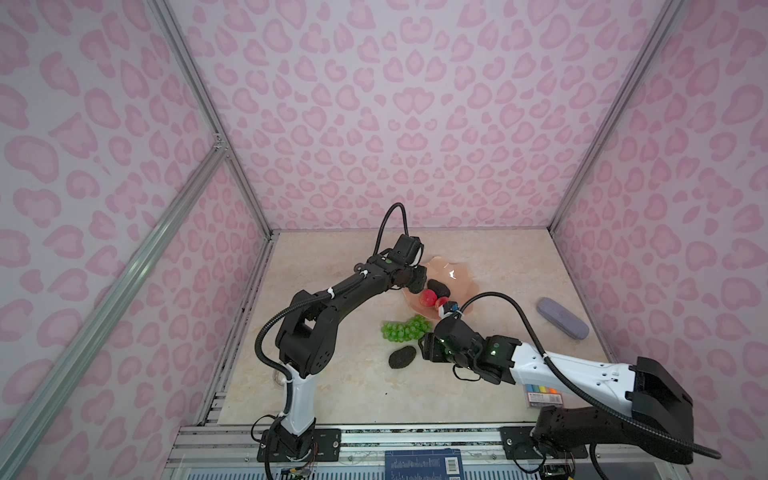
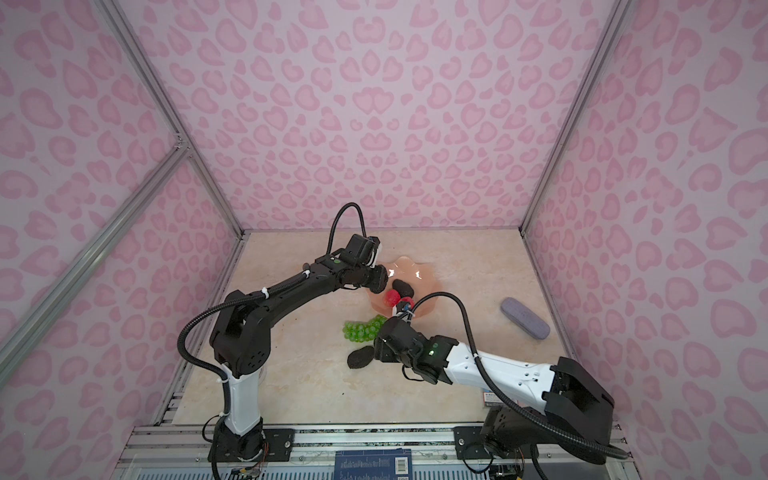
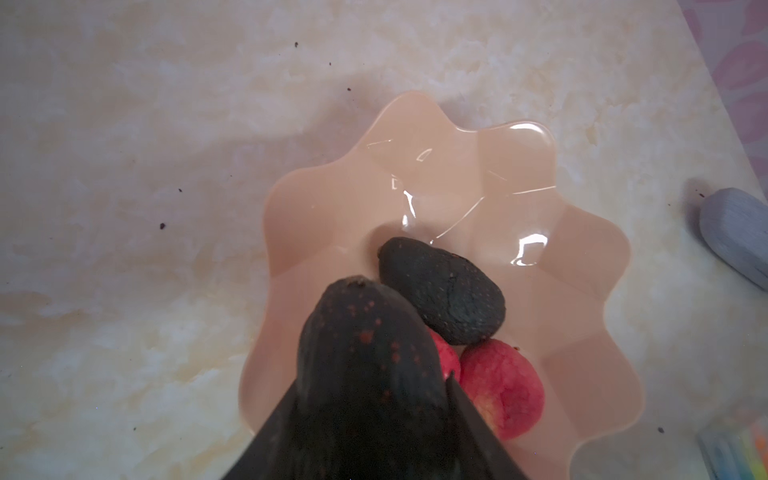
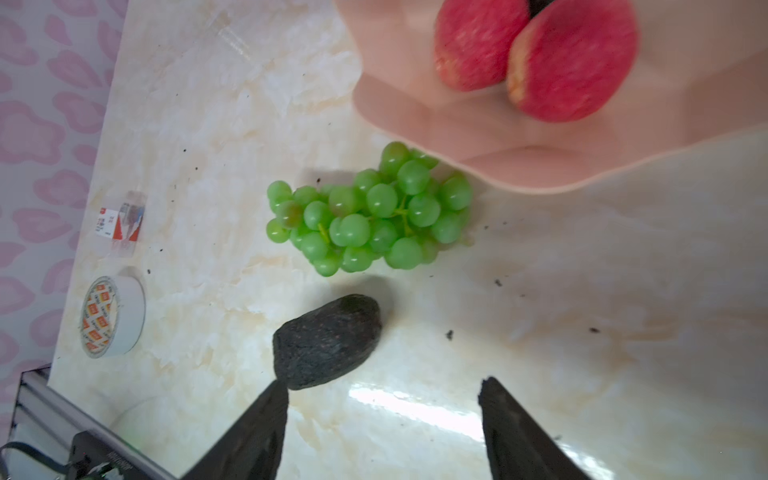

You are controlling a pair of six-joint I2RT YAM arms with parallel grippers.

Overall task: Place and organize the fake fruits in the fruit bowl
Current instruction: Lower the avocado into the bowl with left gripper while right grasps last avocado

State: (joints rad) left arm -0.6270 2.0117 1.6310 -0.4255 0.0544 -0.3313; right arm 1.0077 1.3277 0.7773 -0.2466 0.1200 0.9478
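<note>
My left hand (image 3: 370, 390) holds one avocado (image 3: 361, 332) over the fruit bowl (image 3: 582, 249), where another avocado (image 3: 444, 286) and two red fruits (image 3: 503, 390) lie; my wide right hand (image 4: 382, 390) faces grapes (image 4: 370, 212) and a third avocado (image 4: 328, 338) left outside.

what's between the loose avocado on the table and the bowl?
The grapes: they fill the gap between that avocado and the bowl, nothing else. Clearest in the right wrist view; both top views show it too.
</note>
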